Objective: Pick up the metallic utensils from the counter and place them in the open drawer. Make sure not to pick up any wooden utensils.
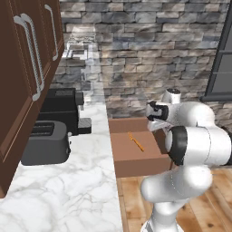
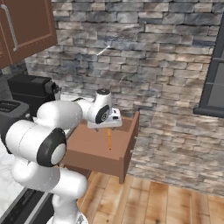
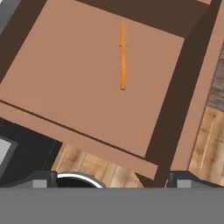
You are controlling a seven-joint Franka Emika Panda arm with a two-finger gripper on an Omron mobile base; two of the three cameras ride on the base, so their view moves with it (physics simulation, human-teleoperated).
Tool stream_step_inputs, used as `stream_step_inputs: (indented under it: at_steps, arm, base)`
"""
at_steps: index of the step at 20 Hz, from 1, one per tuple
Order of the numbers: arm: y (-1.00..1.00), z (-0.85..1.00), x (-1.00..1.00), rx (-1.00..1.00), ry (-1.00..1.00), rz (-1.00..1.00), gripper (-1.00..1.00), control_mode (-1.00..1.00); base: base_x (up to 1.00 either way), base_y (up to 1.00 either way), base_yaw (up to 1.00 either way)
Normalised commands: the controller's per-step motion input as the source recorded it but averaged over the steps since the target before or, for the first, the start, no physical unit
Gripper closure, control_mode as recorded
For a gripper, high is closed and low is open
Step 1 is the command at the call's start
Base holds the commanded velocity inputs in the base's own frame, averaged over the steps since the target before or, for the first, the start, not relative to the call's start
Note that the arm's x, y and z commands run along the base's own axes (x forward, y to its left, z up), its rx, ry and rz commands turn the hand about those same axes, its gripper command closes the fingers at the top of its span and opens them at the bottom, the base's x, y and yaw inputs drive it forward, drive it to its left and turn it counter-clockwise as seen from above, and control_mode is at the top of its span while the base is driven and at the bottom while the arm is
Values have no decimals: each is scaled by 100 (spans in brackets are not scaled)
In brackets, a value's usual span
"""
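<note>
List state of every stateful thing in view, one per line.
Reddish-brown wooden drawer: pulled open, one utensil inside.
Slim orange-handled utensil: lying flat on the drawer bottom, untouched.
Two-finger gripper: open, empty, above the drawer.
Dark brown upper cabinet doors: closed.
Dark grey toaster: on the marble worktop, slots look empty.

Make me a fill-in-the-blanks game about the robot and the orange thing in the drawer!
1. The orange-handled utensil lies flat on the bottom of the open ____.
2. The gripper hangs above the drawer with its jaws ____.
3. The floor under the drawer is made of ____.
4. On the marble worktop stands a dark ____.

Missing words: drawer; open; wood; toaster
</note>
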Motion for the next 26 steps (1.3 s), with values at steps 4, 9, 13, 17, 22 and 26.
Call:
stream_step_inputs:
  at_steps: [4,9,13,17,22,26]
  arm:
    - [-1,82,-100,0,0,0,-100,-100]
    - [0,51,-75,0,0,0,-100,-100]
    - [2,46,-25,0,2,0,-100,-100]
    - [3,31,-1,0,13,0,-100,-100]
    - [1,5,-66,0,13,0,-100,-100]
    - [0,0,-100,0,8,0,-100,-100]
  base:
    - [0,0,0]
    - [0,0,0]
    - [0,0,0]
    - [0,0,0]
    - [0,0,0]
    - [0,0,0]
